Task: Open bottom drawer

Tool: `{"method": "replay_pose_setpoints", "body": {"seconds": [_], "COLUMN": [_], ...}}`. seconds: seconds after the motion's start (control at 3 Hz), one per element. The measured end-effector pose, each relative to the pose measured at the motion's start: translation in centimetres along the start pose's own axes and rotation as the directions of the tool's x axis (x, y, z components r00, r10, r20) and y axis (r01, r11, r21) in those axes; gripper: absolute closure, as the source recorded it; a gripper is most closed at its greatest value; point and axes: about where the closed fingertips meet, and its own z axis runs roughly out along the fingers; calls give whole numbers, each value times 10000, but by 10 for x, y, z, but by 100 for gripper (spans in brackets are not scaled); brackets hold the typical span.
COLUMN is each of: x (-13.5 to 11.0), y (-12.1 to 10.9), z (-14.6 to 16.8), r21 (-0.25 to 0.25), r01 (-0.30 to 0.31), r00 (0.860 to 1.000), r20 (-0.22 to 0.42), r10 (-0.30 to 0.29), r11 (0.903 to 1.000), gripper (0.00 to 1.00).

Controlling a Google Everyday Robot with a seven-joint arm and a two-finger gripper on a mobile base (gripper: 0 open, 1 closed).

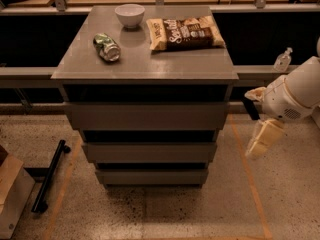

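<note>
Camera view: bottom drawer (pixel 151 176) lower-left of gripper fingers (pixel 263 138).

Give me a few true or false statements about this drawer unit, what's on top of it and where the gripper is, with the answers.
1. A white bowl sits on top of the drawer unit. True.
2. The gripper is touching the bottom drawer. False: it hangs to the right of the unit, apart from it.
3. In the picture, the crushed can lies to the right of the snack bag. False: it lies to the left of the bag.
4. The bottom drawer has the narrowest front of the three. True.
</note>
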Motion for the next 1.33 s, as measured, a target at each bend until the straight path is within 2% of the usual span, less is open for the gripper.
{"method": "replay_pose_setpoints", "body": {"seconds": [0.33,0.67,1.0,1.33], "x": [2,-1,-1,2], "y": [7,16,29,29], "z": [41,99,180,194], "r21": [-569,-1063,-1729,-1756], "r01": [-405,-302,-618,-754], "r00": [9963,9895,9840,9816], "r20": [731,1378,1546,1599], "r10": [446,448,891,1040], "r11": [9976,9939,9830,9816], "gripper": [0,0,0,0]}}
